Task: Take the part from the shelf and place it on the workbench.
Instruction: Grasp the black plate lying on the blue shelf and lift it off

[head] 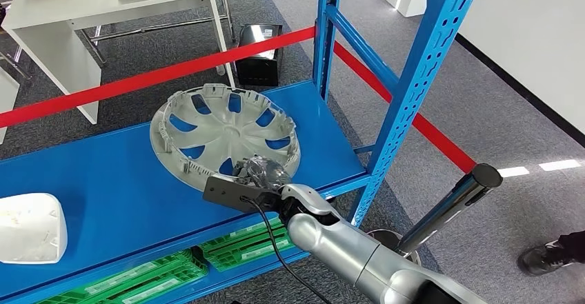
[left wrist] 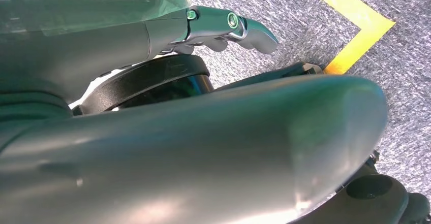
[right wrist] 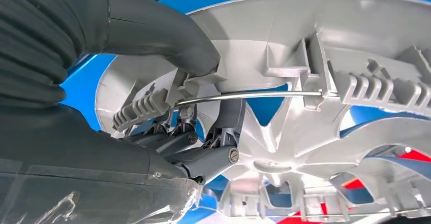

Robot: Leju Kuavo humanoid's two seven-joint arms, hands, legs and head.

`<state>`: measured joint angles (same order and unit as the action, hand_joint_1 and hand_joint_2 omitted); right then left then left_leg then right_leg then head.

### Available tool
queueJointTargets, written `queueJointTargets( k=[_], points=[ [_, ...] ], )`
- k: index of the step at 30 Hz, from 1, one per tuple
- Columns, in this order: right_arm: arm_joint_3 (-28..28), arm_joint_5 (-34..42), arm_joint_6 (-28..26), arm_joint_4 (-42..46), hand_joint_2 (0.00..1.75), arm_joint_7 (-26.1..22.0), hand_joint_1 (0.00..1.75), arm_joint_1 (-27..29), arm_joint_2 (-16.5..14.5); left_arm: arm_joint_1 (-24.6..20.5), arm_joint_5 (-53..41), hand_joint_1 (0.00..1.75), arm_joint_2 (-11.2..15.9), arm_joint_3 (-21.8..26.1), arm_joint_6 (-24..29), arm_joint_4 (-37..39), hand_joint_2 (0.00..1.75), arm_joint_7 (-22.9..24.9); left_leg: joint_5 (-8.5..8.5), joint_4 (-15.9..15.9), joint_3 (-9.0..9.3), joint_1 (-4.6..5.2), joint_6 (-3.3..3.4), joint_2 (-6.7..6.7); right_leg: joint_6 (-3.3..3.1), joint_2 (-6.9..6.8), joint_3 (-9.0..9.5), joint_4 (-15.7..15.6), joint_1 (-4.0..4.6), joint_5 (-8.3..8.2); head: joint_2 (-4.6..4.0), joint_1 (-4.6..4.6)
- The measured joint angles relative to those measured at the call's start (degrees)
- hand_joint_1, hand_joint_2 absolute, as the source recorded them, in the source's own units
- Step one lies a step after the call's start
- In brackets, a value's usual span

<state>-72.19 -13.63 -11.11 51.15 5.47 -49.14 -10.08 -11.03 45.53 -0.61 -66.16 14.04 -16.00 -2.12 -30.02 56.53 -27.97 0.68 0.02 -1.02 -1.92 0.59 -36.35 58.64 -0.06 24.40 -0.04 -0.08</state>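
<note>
Blue steel shelf (head: 117, 173) carries the pale grey plastic wheel cover (head: 224, 128), lying inner face up. My right hand (head: 261, 173) clamps its near rim, thumb (right wrist: 167, 36) over the edge and fingers (right wrist: 203, 158) inside, presumably to lift it clear. No readable markings.
</note>
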Motion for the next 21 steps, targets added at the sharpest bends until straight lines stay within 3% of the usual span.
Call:
queueJointTargets(
  k=[7,12,21],
  points=[
    [1.2,2.7,-0.6,3.1,1.75,-2.3,1.75,0.6,0.6,0.0,0.0,0.0,0.0,0.0,-0.1,0.0,0.0,0.0,-0.02,0.0,-0.02,0.0,0.02,0.0,0.01,0.0,-0.02,0.0,0.0,0.01,0.0,0.0],
    [2.3,10.8,0.5,7.3,1.75,-6.7,1.75,1.0,1.3,0.0,0.0,0.0,0.0,0.0,-0.1,0.0,0.0,-0.2,-0.02,0.0,-0.02,0.0,0.02,0.0,0.02,0.0,-0.06,0.0,0.0,0.01,0.0,-0.01],
    [3.2,22.0,3.6,19.0,1.75,-10.1,1.75,0.6,3.6,0.1,0.8,0.0,0.0,0.0,0.3,0.0,0.0,-0.8,-0.04,0.0,-0.03,0.0,0.05,0.0,0.02,0.0,-0.09,0.0,0.0,0.02,0.0,0.0]
  ],
)
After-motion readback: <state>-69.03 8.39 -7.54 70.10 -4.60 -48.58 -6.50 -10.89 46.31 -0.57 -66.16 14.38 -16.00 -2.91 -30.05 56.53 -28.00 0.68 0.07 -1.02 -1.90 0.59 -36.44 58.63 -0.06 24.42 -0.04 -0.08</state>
